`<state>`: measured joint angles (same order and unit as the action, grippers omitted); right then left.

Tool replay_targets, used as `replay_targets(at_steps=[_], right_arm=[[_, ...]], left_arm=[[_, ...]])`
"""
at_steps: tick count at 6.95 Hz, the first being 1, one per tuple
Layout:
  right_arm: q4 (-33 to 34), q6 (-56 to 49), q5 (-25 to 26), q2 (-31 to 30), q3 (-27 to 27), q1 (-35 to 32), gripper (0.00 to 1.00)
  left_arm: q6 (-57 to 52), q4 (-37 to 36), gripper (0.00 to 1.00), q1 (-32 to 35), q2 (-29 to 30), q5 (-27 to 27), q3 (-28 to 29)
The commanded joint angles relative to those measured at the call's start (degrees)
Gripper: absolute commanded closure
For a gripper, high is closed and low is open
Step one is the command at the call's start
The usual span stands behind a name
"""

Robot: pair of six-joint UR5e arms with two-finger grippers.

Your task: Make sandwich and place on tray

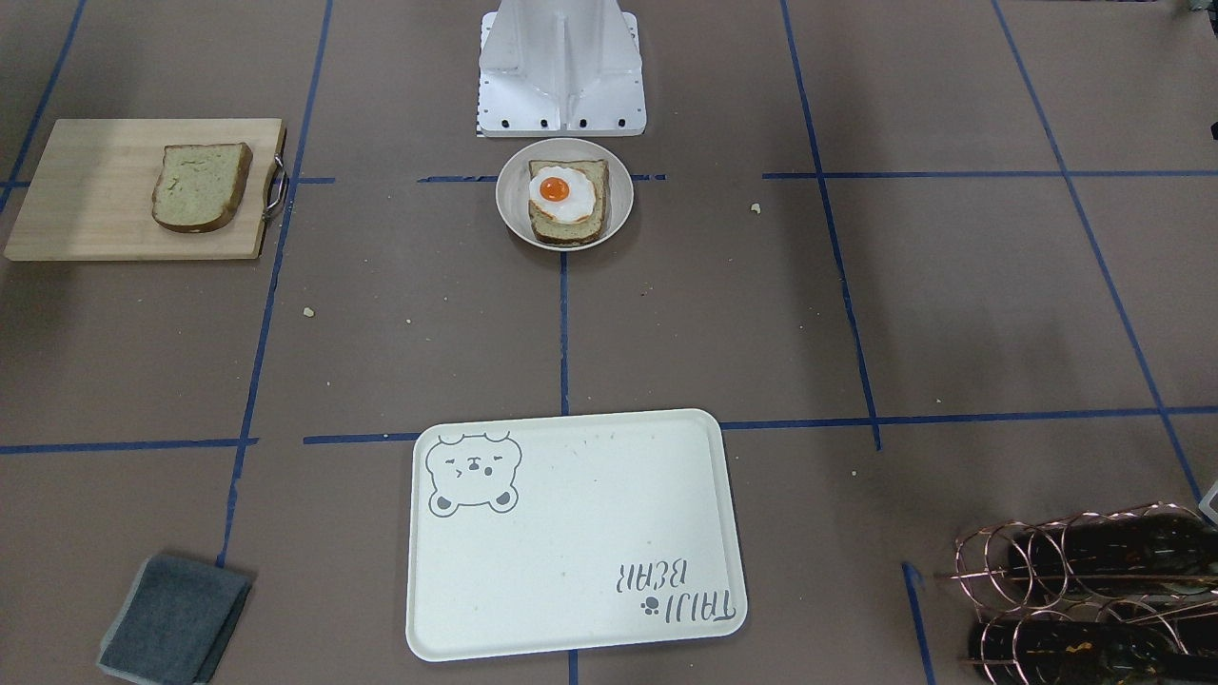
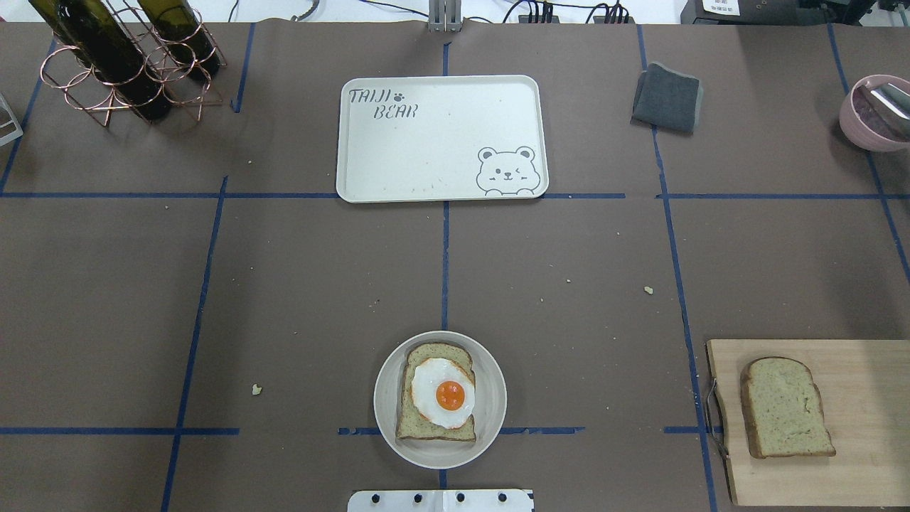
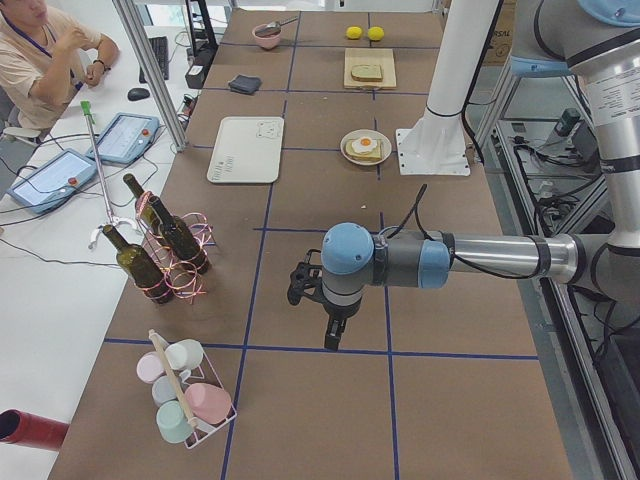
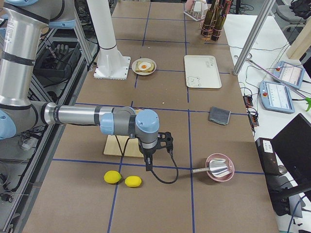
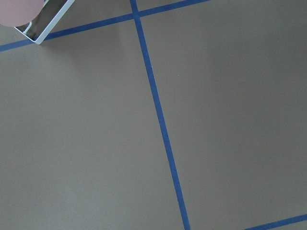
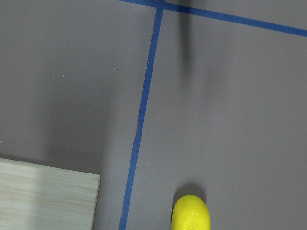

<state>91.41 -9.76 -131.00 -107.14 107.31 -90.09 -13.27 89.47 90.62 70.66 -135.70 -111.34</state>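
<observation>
One bread slice [image 2: 430, 419] lies on a small round plate [image 2: 384, 405] near the robot base, with the fried egg [image 2: 442, 392] on top; both also show in the front view [image 1: 561, 193]. The second bread slice [image 2: 785, 407] lies on the wooden cutting board [image 2: 867, 427] at the right. The bear tray [image 2: 441, 135] sits bare at the far middle. My left gripper [image 3: 303, 287] hovers far off over the table's left end. My right gripper [image 4: 165, 141] hovers beyond the cutting board at the right end. Both show only in side views, and both are open.
A copper rack with wine bottles [image 2: 121, 57] stands at the far left, a folded grey cloth [image 2: 667, 97] at the far right, and a pink bowl [image 2: 874, 110] beyond it. Two lemons [image 4: 121, 178] lie near the right gripper. A cup rack [image 3: 185, 390] stands near the left gripper.
</observation>
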Motion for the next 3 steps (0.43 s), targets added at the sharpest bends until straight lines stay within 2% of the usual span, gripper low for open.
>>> replay_targets(at_steps=[1, 3], right_arm=[[0.09, 0.00, -0.04, 0.00, 0.00, 0.00, 0.00], [0.52, 0.09, 0.83, 0.00, -0.17, 0.00, 0.00]], left_arm=[[0.00, 0.00, 0.00, 0.00, 0.00, -0.01, -0.20], [-0.09, 0.00, 0.00, 0.00, -0.09, -0.27, -0.46]])
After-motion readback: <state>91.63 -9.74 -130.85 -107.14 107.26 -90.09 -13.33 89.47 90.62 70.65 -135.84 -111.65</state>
